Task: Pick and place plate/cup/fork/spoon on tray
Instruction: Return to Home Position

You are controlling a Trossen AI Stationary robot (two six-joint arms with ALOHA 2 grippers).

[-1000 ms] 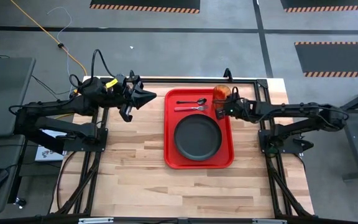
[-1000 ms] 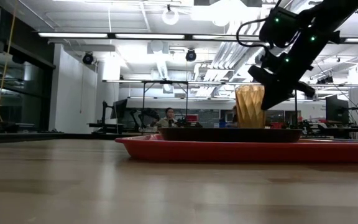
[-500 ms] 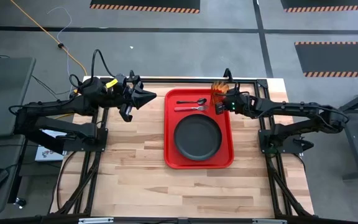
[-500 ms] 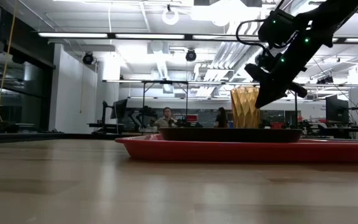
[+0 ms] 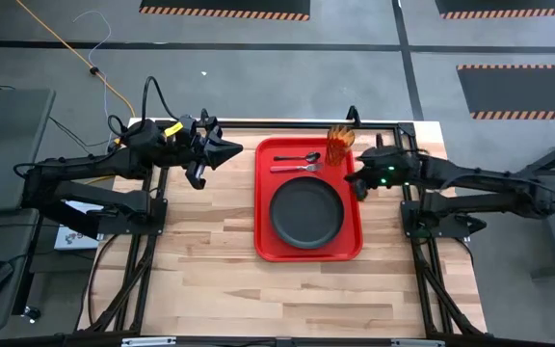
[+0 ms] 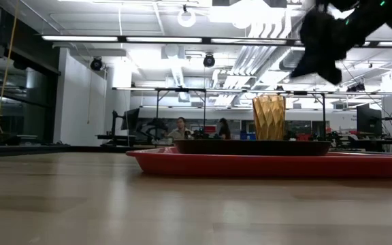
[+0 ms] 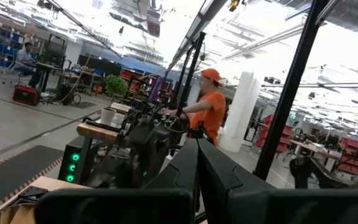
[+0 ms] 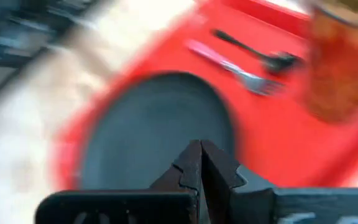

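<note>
The red tray (image 5: 263,241) lies mid-table. On it rest the dark plate (image 5: 304,212), the red-handled fork (image 5: 295,168), the dark spoon (image 5: 297,157) and, upright in the far right corner, the amber cup (image 5: 339,145). The low view shows the cup (image 6: 269,117) behind the plate (image 6: 250,146) on the tray (image 6: 264,166). My right gripper (image 5: 353,179) hovers shut above the tray's right rim, apart from the cup, tipped down over the plate (image 8: 160,124). My left gripper (image 5: 237,150) waits shut, raised left of the tray.
Bare wooden tabletop (image 5: 210,270) lies near and left of the tray. A black frame rail (image 5: 287,123) runs along the table's far edge. People stand in the room beyond the table (image 6: 182,128).
My right gripper has drawn away from the cup's side, rising and moving back toward the table's right and near edges, and it has turned at the wrist. The cup stays upright on the tray.
</note>
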